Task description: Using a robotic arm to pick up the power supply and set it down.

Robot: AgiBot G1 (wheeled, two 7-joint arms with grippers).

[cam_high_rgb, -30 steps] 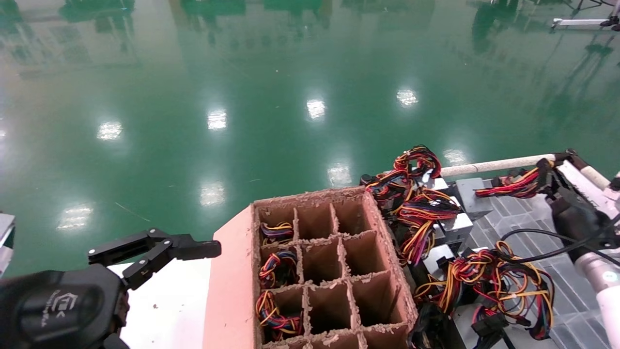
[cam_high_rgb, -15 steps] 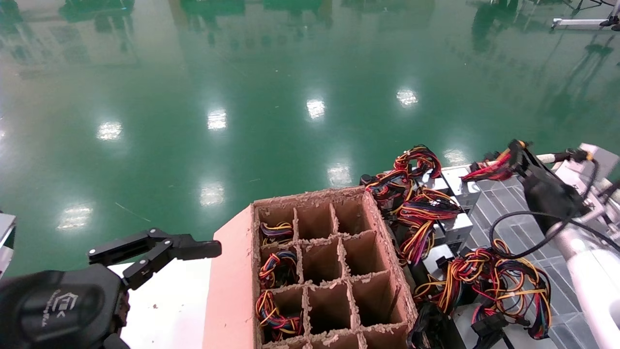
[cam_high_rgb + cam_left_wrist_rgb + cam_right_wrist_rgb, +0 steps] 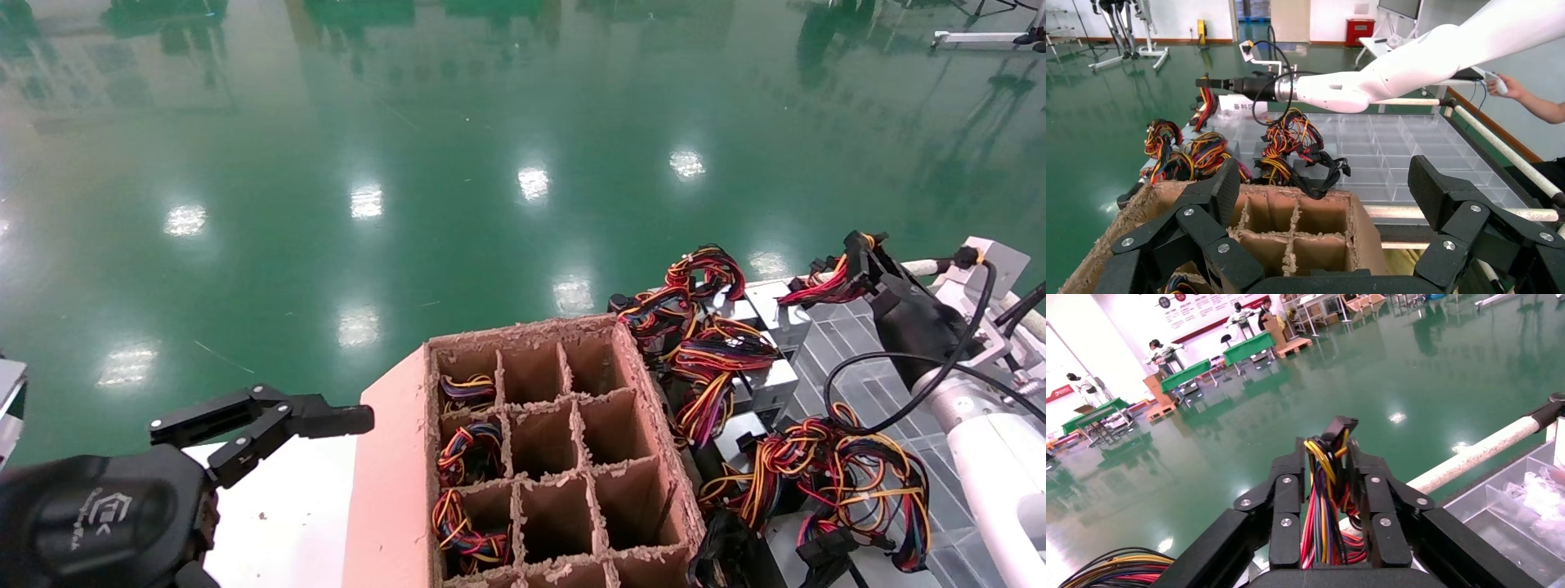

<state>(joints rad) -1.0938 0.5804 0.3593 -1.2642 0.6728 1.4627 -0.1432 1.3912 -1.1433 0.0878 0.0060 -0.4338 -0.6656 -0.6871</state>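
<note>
My right gripper (image 3: 856,249) is at the far right, above the back of the clear tray, and is shut on a short, mostly red-and-black wire bundle (image 3: 821,290). In the right wrist view the wires (image 3: 1321,502) run up between the closed fingers (image 3: 1286,496). The bundle leads down to the silver-grey power supply (image 3: 775,306) at the tray's back edge. I cannot tell whether it rests there or hangs. The left wrist view shows the white right arm (image 3: 1389,76) reaching across. My left gripper (image 3: 270,420) is parked at the lower left, open and empty.
A reddish cardboard divider box (image 3: 523,331) stands in the middle, with wire bundles in its left cells. Other grey boxes with yellow-orange bundles (image 3: 711,359) (image 3: 825,474) crowd the clear compartment tray (image 3: 887,384). A white rail (image 3: 1474,456) borders the tray, with green floor beyond.
My right gripper has moved left and away from me with the red wire bundle in it, and the silver box followed it leftward. The left arm has not moved.
</note>
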